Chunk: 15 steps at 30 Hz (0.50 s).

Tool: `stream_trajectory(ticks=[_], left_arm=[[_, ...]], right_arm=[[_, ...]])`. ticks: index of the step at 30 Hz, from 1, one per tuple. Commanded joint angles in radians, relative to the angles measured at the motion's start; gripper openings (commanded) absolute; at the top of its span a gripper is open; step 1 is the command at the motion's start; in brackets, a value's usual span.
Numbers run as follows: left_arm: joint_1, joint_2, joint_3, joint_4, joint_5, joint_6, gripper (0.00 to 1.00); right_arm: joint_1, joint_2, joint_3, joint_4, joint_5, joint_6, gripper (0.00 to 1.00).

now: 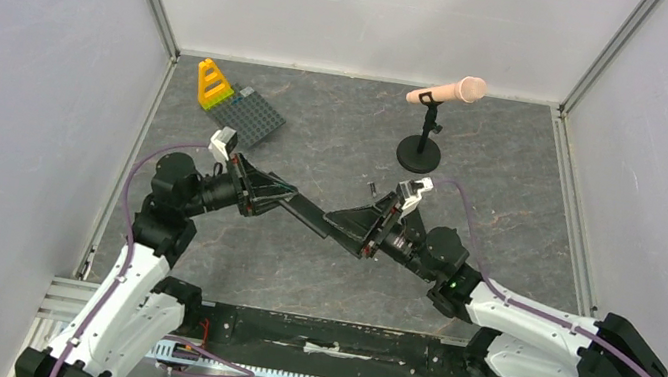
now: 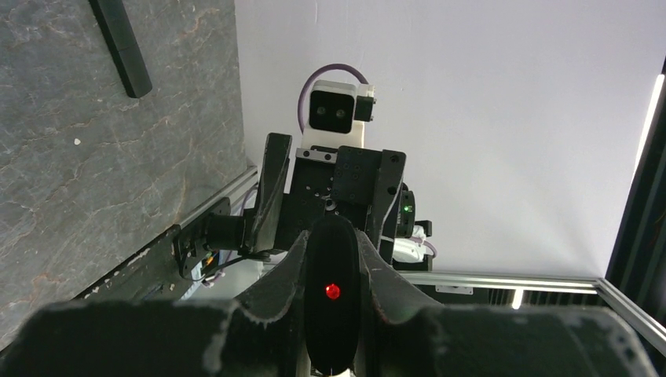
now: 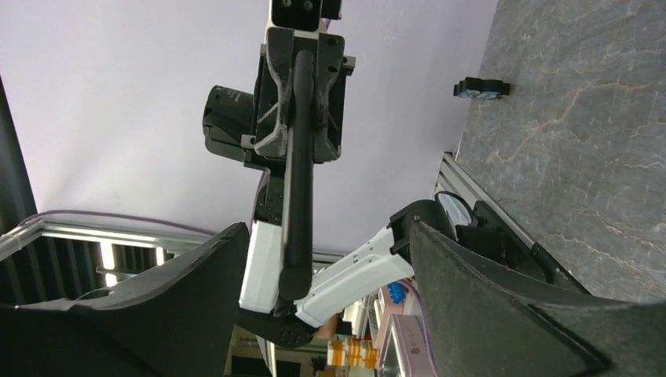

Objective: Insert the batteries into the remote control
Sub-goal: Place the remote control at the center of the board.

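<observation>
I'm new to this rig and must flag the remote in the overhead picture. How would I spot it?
Look at the middle of the grey table, where the two arms meet. The remote is the slim black bar sticking out of the left gripper toward the open right gripper. Nothing else is gripped; the microphone and yellow block stand at the back.

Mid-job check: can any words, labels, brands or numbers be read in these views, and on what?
No text can be read in any view.
The remote control: no lettering, just a red dot.
The small black-and-blue item: too small to read.
The coloured clutter low in the right wrist view: too blurred.
</observation>
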Motion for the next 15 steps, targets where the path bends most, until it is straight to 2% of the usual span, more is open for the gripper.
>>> stream_trajectory(ticks=[1, 4, 11, 15], left_arm=[[-0.003, -0.024, -0.002, 0.018, 0.025, 0.028, 0.02], [-0.003, -0.025, -0.005, 0.018, 0.028, 0.019, 0.02], [-0.004, -0.032, -0.002, 0.030, 0.032, -0.014, 0.02], [-0.003, -0.034, -0.012, 0.089, 0.041, -0.067, 0.02]], right_arm=[[-0.002, 0.030, -0.024, 0.090, -0.040, 0.009, 0.74], [0.000, 0.080, -0.019, 0.154, -0.062, 0.038, 0.66], [0.016, 0.156, 0.029, 0.147, -0.075, 0.045, 0.49], [0.022, 0.186, 0.044, 0.142, -0.073, 0.044, 0.42]])
